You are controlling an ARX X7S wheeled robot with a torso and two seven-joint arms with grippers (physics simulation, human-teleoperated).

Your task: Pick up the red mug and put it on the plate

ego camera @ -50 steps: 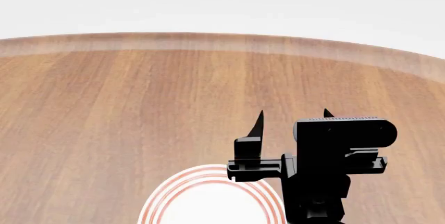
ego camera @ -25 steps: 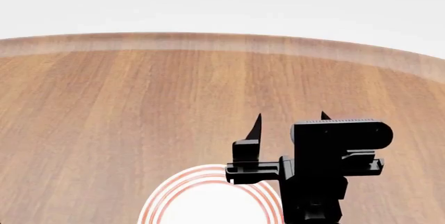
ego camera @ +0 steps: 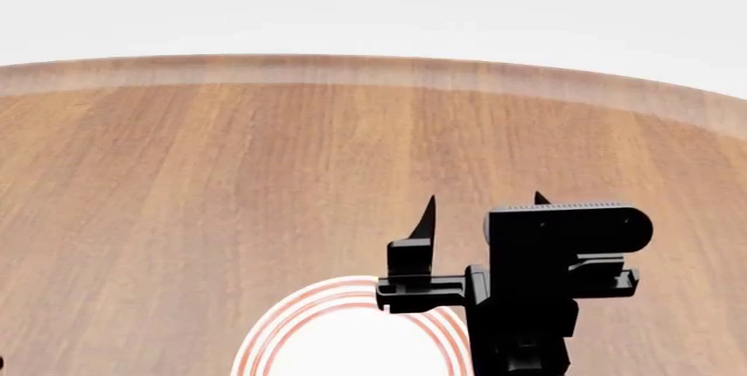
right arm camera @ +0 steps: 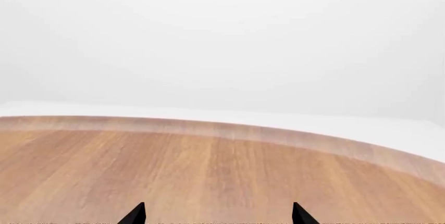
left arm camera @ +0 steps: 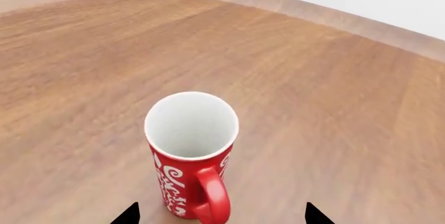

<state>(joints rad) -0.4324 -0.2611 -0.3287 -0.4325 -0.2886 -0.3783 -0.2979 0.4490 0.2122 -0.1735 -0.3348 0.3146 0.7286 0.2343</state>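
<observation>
Red mug [left arm camera: 189, 153], left wrist view: upright on the wooden table [left arm camera: 334, 104], white inside, white floral pattern, handle turned toward the camera. Left gripper [left arm camera: 221, 214]: only two dark fingertips show, set wide apart, one on each side of the mug's base and touching nothing; nothing held.

Head view: right gripper [ego camera: 481, 210] raised above the table, just beyond the plate's far rim, fingers parted and empty. Plate [ego camera: 350, 328]: white with red rings, partly cut off by the frame edge and by the arm. Mug not in this view, so its place relative to the plate cannot be told.

Right wrist view: bare wood and the table's far edge; two separated fingertips; no mug, no plate.

Risk, as a judgement: the handle faces the left gripper, so closing could catch it, turning or tipping the tall mug.
</observation>
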